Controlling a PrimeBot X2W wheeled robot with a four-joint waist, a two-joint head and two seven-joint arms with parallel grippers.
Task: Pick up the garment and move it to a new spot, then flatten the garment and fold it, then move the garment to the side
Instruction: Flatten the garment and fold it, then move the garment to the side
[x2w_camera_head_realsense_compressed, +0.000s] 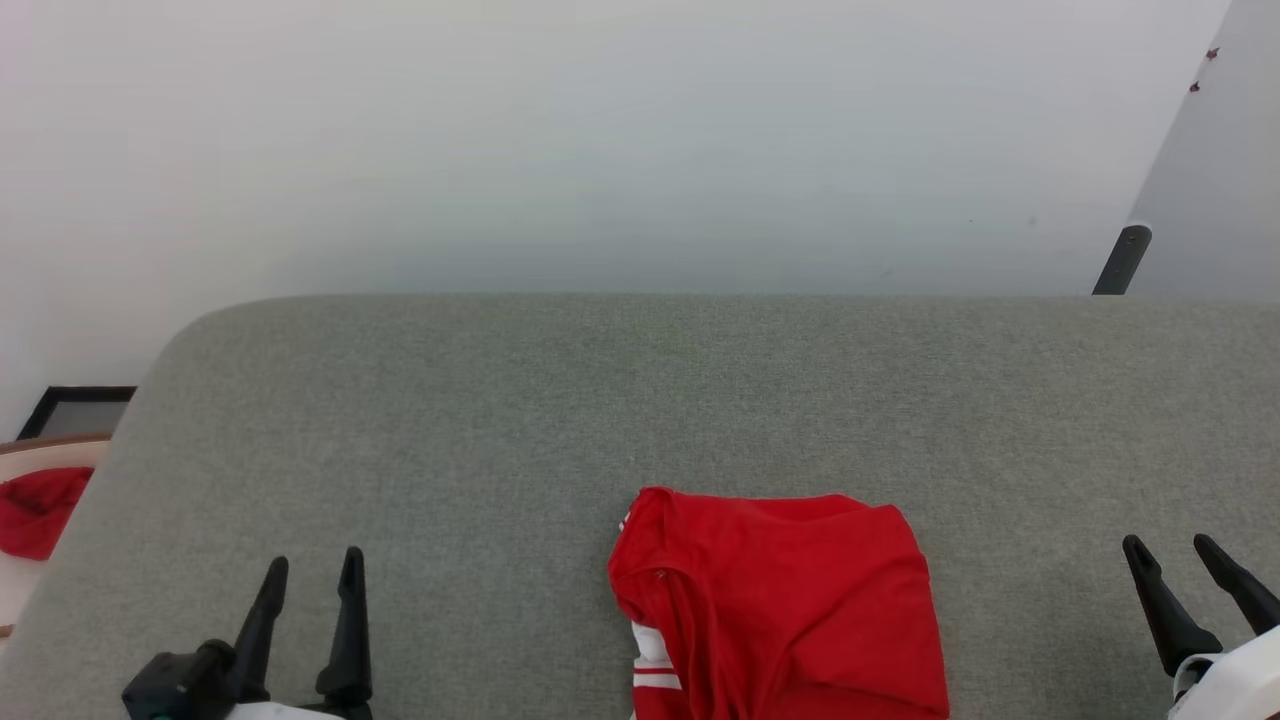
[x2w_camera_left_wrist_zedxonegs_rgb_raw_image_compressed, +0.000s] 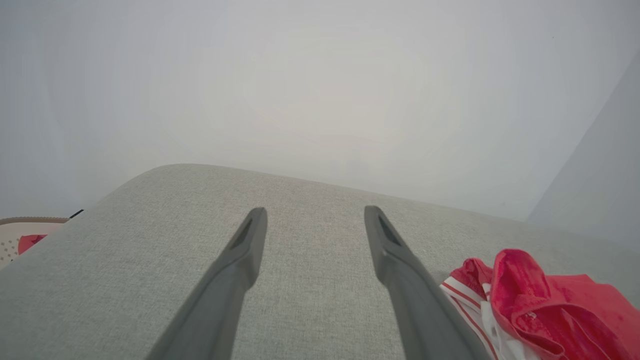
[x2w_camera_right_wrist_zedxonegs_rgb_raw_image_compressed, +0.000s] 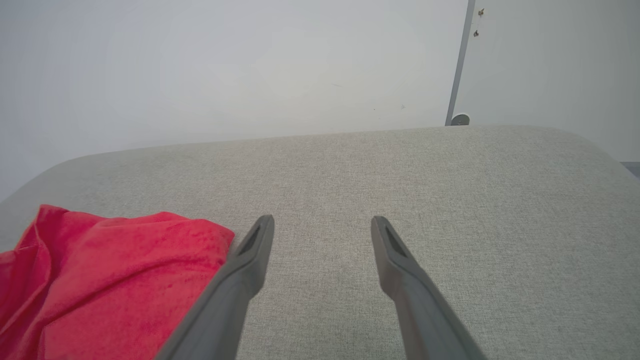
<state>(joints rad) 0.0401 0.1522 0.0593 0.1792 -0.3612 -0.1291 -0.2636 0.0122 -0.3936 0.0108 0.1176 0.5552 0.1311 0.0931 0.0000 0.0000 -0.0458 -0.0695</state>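
The garment (x2w_camera_head_realsense_compressed: 790, 600) is a red shirt with white, red-striped trim, lying bunched on the grey padded surface (x2w_camera_head_realsense_compressed: 640, 400) at the bottom centre of the head view. Its lower part runs off the frame. My left gripper (x2w_camera_head_realsense_compressed: 313, 565) stands open at the lower left, well apart from the cloth. My right gripper (x2w_camera_head_realsense_compressed: 1170, 545) stands open at the lower right, also clear of it. In the left wrist view the garment (x2w_camera_left_wrist_zedxonegs_rgb_raw_image_compressed: 545, 310) lies just right of my left gripper (x2w_camera_left_wrist_zedxonegs_rgb_raw_image_compressed: 315, 212). In the right wrist view the garment (x2w_camera_right_wrist_zedxonegs_rgb_raw_image_compressed: 110, 280) lies left of my right gripper (x2w_camera_right_wrist_zedxonegs_rgb_raw_image_compressed: 322, 220).
A small plain red cloth (x2w_camera_head_realsense_compressed: 38, 510) rests in a pale container (x2w_camera_head_realsense_compressed: 50, 455) off the surface's left edge, and a dark frame (x2w_camera_head_realsense_compressed: 75, 410) leans behind it. A white wall rises beyond the far edge. A dark post (x2w_camera_head_realsense_compressed: 1120, 260) stands at the back right.
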